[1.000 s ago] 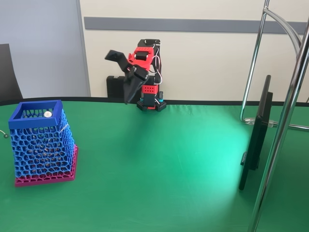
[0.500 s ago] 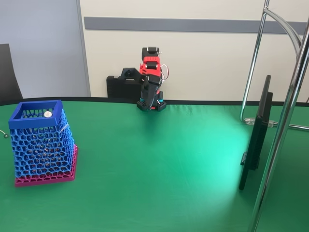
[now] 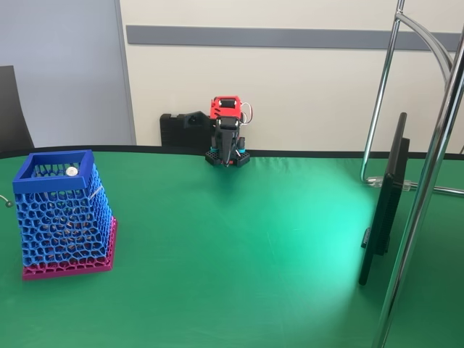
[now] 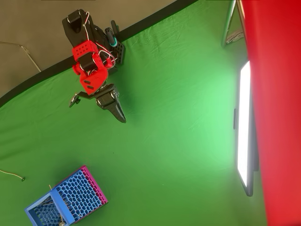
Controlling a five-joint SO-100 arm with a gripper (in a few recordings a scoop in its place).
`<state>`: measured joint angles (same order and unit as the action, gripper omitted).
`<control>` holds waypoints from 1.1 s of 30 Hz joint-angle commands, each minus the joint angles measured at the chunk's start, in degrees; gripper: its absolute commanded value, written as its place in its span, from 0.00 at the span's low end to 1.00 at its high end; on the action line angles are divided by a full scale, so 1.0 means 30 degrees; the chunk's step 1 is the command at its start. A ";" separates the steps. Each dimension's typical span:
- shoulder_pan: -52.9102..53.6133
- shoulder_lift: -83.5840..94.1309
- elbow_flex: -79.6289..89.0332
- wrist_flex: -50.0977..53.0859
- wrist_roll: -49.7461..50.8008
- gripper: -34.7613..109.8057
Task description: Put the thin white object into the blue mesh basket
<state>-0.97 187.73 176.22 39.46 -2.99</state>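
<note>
- On the far left in the fixed view we see the blue mesh basket (image 3: 61,210). It stands upright on the green counter (image 3: 239,246), near the left edge. It has a dark blue rim and a pink base.
- A small white round disc (image 3: 71,172) shows at the top of the basket, just under the rim.
- We see the thin white object (image 3: 95,191) as a pale slanted line at the basket's right wall, a bit below the rim. We cannot tell if it lies fully inside or pokes through the mesh.
- In the overhead view the basket (image 4: 66,200) sits at the bottom left, well apart from the arm.
- A thin wire (image 4: 14,175) lies on the counter left of the basket.
- In the middle, at the back edge of the counter, stands the red and black arm (image 3: 225,109). It is folded up small over its base.
- A black box (image 3: 181,130) sits just left of the arm, by the wall.
- In the overhead view the tool (image 4: 97,112) has its two fingers closed together, and it holds nothing.
- On the right we see shiny metal poles (image 3: 428,181).
</note>
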 commanded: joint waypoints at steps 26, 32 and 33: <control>0.0088 0.0908 0.0146 0.3311 0.0938 0.25; 0.0059 0.0908 0.0146 0.3340 0.0850 0.25; 0.0059 0.0908 0.0146 0.3340 0.0791 0.25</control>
<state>-0.97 190.11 176.22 49.13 -0.53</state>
